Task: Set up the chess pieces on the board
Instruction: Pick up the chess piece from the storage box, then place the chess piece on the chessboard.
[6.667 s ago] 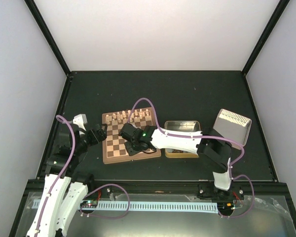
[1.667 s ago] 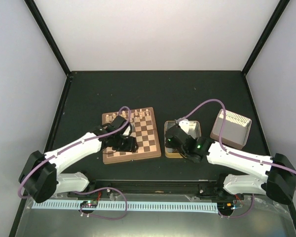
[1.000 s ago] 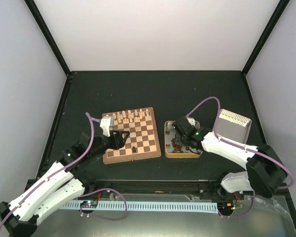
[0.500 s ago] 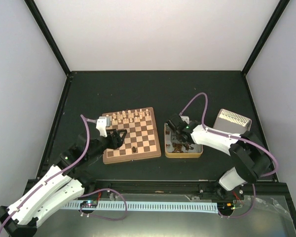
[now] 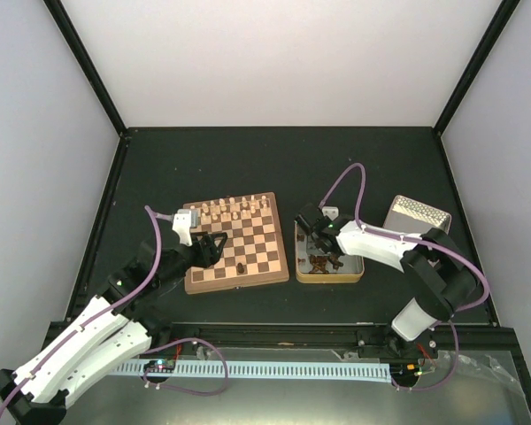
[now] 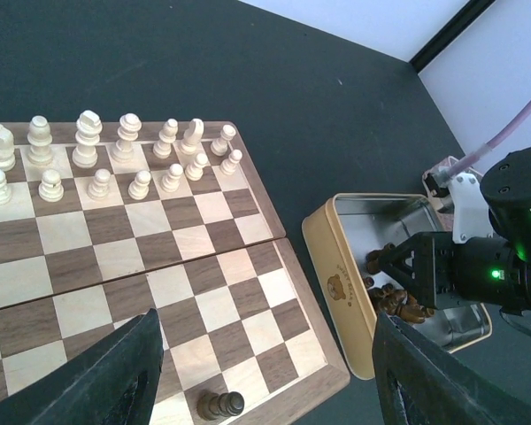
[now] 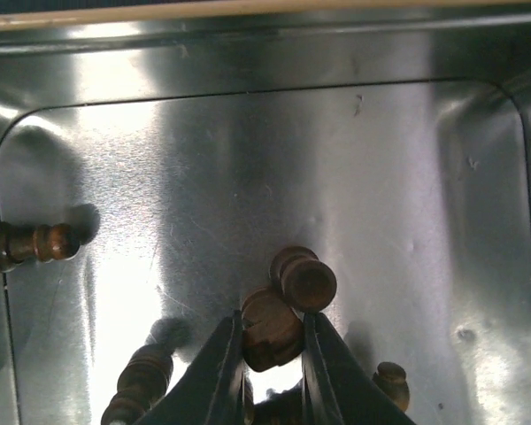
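Down in the tin (image 7: 380, 177), your right gripper (image 7: 273, 335) holds its jaws close together, pinching one dark brown piece (image 7: 267, 320) between the fingertips. You see it nearly end-on, so its long axis runs roughly toward the camera. A second piece (image 7: 303, 279) sits against it just beyond the tips, its round end facing the lens. A third piece (image 7: 26, 243) lies flat by the left wall, long axis running left to right. On the tin's outer wall, the left wrist view shows a small bear mark (image 6: 341, 288); the writing under it is too small to read. Your left gripper (image 6: 267, 320) hangs over the board (image 6: 71, 266) with jaws spread wide, holding nothing. A lone dark piece (image 6: 221, 405) stands upright on a near-edge square, in the gap between the fingers and touching neither. Along the far edge, cream chessmen (image 6: 115, 159) stand in two rows.
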